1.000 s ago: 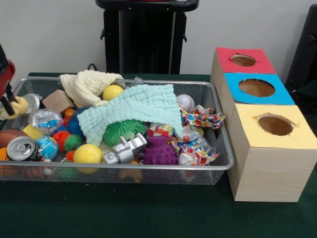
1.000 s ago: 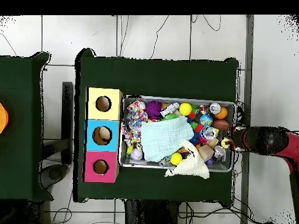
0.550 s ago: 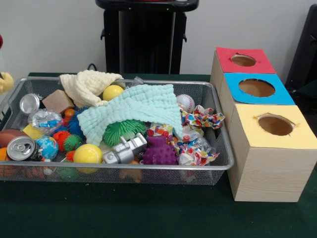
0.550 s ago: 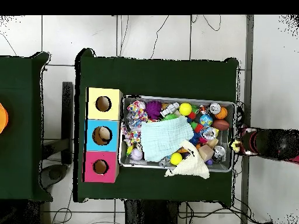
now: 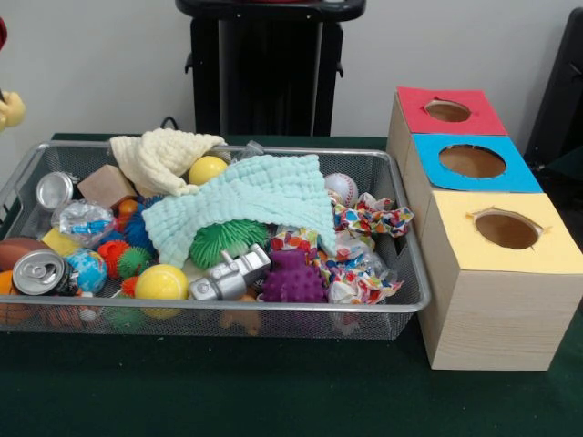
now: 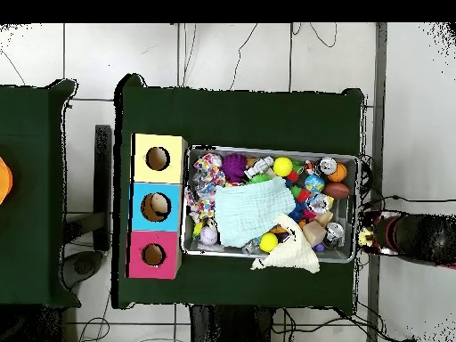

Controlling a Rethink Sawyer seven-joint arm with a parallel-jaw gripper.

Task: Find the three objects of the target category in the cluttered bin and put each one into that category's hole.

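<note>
A small yellow soft toy (image 5: 9, 107) hangs in the air at the far left edge of the front view, above and outside the wire bin (image 5: 228, 308). In the overhead view my gripper (image 6: 368, 237) is shut on that yellow toy (image 6: 362, 237), just beyond the bin's right-hand end (image 6: 357, 205). Most of the gripper is out of the front view. Three boxes with round holes stand in a row beside the bin: red (image 5: 419, 114), blue (image 5: 519, 177) and yellow (image 5: 547, 246). In the overhead view something tan shows inside the blue box's hole (image 6: 156, 207).
The bin holds a mint cloth (image 5: 246, 196), a cream cloth (image 5: 159, 155), a yellow ball (image 5: 160, 282), a can (image 5: 38, 271), a baseball (image 5: 342, 188), a purple spiky ball (image 5: 293, 280), a silver toy (image 5: 230, 275) and several other small things.
My gripper has lifted the yellow toy up and out past the bin's end, away from the boxes. Nothing in the bin has shifted.
</note>
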